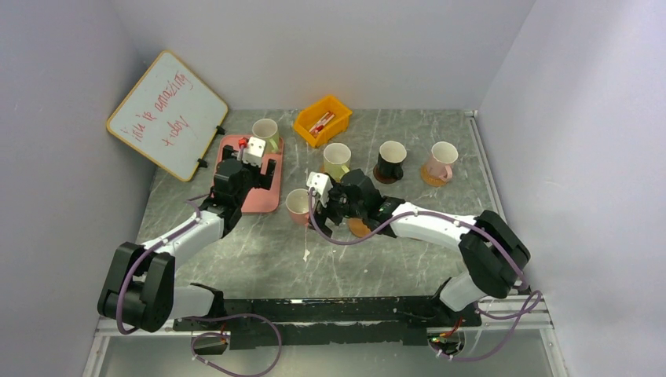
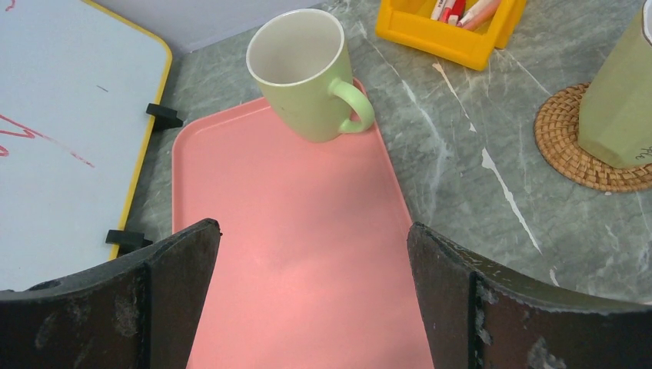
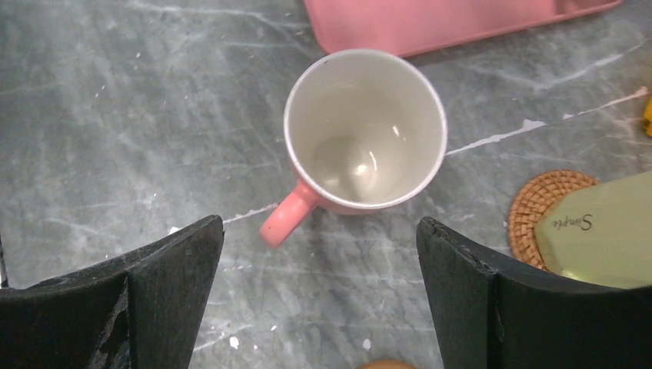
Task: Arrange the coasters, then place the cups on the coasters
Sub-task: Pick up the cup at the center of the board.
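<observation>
Far left: white yellow-framed whiteboard (image 1: 167, 114), tilted against the wall (image 1: 63, 118), beside the tray.
Left of centre: pink rectangular plastic tray (image 2: 292, 231) on the grey marbled bench (image 1: 259, 251).
On tray: pale green ceramic mug (image 2: 304, 73), far right corner.
Behind centre: yellow plastic bin (image 1: 322, 120), right of the tray's far end.
Row, left to right: second pale green mug (image 1: 336, 159) on woven tan round coaster (image 2: 565, 150); black mug (image 1: 390, 159) on dark brown round coaster (image 1: 382, 179); pale pink mug (image 1: 442, 161) on orange-brown round coaster (image 1: 429, 179).
Before row: second pale pink mug (image 3: 365, 131) on bare bench, beside the tray's right edge.
Nearer, right: loose orange-brown round coaster (image 1: 359, 228), partly under the right arm (image 1: 440, 224).
Claws: left claw (image 2: 314, 246) above tray; right claw (image 3: 319, 238) above second pale pink mug.
</observation>
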Available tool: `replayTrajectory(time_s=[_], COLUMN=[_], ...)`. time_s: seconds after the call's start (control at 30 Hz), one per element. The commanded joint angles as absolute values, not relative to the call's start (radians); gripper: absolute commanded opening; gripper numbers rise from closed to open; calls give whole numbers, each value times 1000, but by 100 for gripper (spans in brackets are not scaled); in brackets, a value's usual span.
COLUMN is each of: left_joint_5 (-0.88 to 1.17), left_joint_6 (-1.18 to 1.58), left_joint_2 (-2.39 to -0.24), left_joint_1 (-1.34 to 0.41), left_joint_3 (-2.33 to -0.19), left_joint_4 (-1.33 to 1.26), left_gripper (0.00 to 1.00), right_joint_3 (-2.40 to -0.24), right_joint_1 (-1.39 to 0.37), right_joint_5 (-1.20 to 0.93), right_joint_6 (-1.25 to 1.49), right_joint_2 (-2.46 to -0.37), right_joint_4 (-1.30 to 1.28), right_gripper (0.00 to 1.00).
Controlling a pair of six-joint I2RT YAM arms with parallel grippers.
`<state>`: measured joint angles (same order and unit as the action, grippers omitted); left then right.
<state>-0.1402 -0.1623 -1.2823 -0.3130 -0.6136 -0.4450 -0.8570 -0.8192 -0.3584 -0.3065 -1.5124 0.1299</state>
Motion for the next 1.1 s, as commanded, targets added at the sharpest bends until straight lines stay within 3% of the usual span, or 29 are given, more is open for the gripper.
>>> replayTrajectory(time_s=[0.0,0.57,1.07], left_joint_5=[-164,-164,-146], left_joint_6=[-146,-143,-143], left_joint_2=[-1284,-1295,-1299], left_joint_1=[-310,-310,-310], left_joint_3=[-641,-635,-637], left_joint_4=[-493,-497,-490], left_gripper=[96,96,96], right_joint_3=[-870,-904,-940], right_joint_1=[-827,-844,-843], right_joint_5=[-260,-45,-142], right_joint_6=[-255,-290,-283], right_joint_2=[-1537,-1578,-1603], right_joint_4=[240,256,190], right_gripper=[100,99,79])
